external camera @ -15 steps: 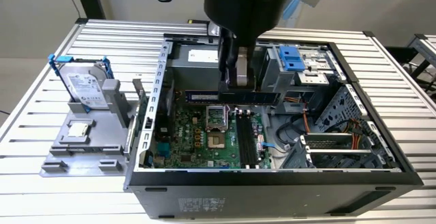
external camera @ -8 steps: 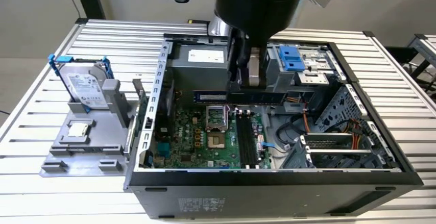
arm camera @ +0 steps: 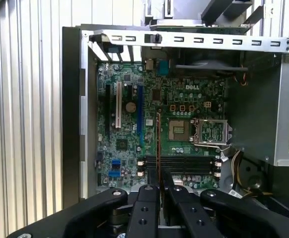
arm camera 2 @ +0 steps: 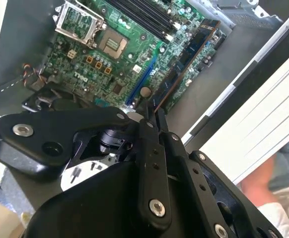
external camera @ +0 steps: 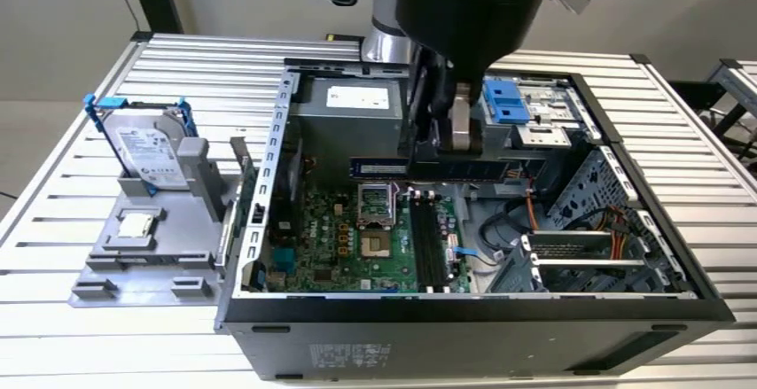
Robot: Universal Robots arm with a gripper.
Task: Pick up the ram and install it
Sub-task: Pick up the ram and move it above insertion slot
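while pinching the ram [external camera: 396, 169] between pressed-together fingers, the gripper [external camera: 464, 147] hangs over the open computer case [external camera: 473, 318], near the case's far wall. ram held level and clear of the motherboard [external camera: 337, 252]; in the exterior view it lies crosswise above the far end of the black memory slots [external camera: 428, 243]. in the first wrist view the gripper [arm camera: 158, 187] shows the stick edge-on [arm camera: 158, 144]; in the second wrist view the gripper [arm camera 2: 152, 113] has it slanting away over the board [arm camera 2: 186, 57]. processor socket [external camera: 376, 207] just beside the slots, lid raised. outside the case, toward the table's [external camera: 71, 185] edge at the exterior view's left, a grey holder [external camera: 177, 269] carries an upright hard drive [external camera: 148, 145] in a blue bracket and a small square chip [external camera: 136, 223].
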